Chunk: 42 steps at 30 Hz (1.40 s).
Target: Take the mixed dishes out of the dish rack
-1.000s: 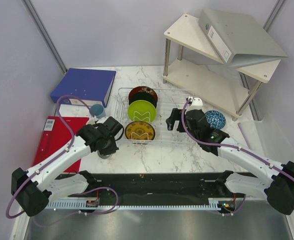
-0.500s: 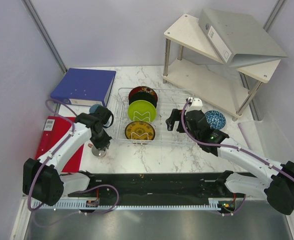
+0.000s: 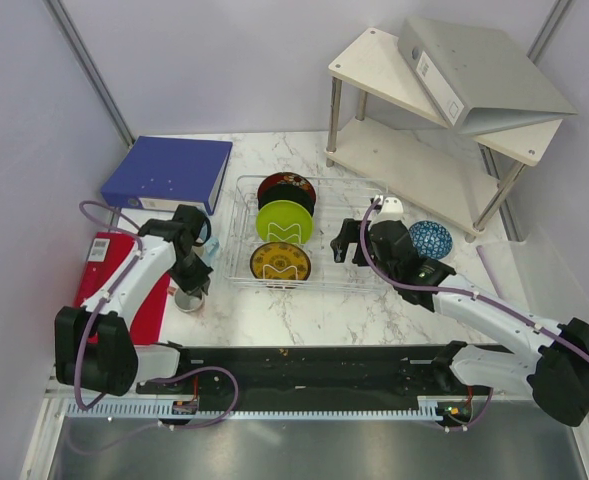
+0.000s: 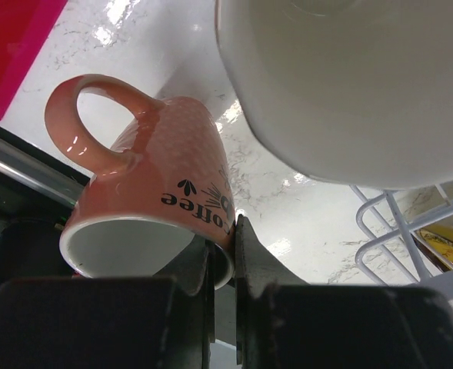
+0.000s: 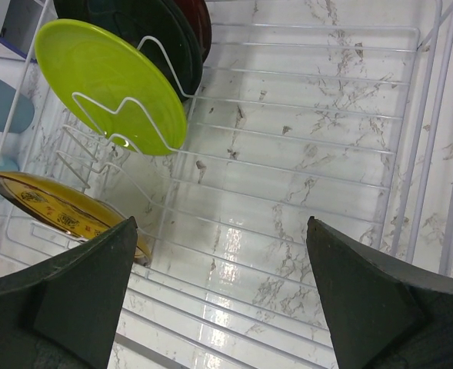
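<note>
The wire dish rack (image 3: 326, 232) holds a red plate, a black plate (image 3: 286, 187), a lime green plate (image 3: 283, 221) and a yellow-brown plate (image 3: 280, 262), all on edge in its left half. My left gripper (image 3: 191, 284) is left of the rack, shut on the rim of a salmon-pink "coffee" mug (image 4: 145, 184) low over the marble. A pale rounded vessel (image 4: 334, 84) is close above it in the wrist view. My right gripper (image 5: 220, 223) is open and empty over the rack's bare right half (image 5: 303, 154). A blue patterned dish (image 3: 431, 238) sits right of the rack.
A blue binder (image 3: 169, 172) lies at the back left and a red folder (image 3: 109, 285) lies left of my left arm. The white two-tier shelf (image 3: 414, 150) with a grey binder (image 3: 479, 70) stands at the back right. A black strip (image 3: 314, 365) runs along the near edge.
My left arm has swung left and back with the pink mug, away from the rack's front corner. The right arm has barely moved.
</note>
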Available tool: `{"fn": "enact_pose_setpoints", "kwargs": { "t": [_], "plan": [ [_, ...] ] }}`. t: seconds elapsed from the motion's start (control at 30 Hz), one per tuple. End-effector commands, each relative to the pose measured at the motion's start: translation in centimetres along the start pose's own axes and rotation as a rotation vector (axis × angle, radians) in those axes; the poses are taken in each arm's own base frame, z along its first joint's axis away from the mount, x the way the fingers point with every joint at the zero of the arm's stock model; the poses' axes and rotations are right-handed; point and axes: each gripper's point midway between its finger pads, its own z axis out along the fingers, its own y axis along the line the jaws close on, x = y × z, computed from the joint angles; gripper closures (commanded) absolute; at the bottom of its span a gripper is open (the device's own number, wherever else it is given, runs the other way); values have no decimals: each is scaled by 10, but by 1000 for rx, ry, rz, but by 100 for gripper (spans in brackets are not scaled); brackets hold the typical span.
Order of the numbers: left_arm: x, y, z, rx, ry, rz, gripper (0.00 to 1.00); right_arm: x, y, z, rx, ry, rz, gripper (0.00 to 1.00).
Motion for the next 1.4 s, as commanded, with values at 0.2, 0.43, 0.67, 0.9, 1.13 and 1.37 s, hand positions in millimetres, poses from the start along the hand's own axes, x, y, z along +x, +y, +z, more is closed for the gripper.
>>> {"fn": "enact_pose_setpoints", "kwargs": {
  "t": [0.2,0.43,0.67,0.9,1.13,1.37],
  "plan": [
    [-2,-12,7,53,30,53,98,-2,2,3,-9,-16,0,2],
    [-7,-11,0,68,2,71,98,0,3,4,-12,-9,0,2],
    [-9,-7,-2,61,-14,91,82,2,3,5,-12,-4,-2,2],
    [-9,-6,-5,73,-18,107,79,3,2,5,-12,-1,-3,2],
    [-12,-3,-11,93,-59,110,76,5,3,6,-15,5,0,2],
    [-8,3,0,51,-40,123,76,7,4,8,-20,12,3,2]
  ]
}}
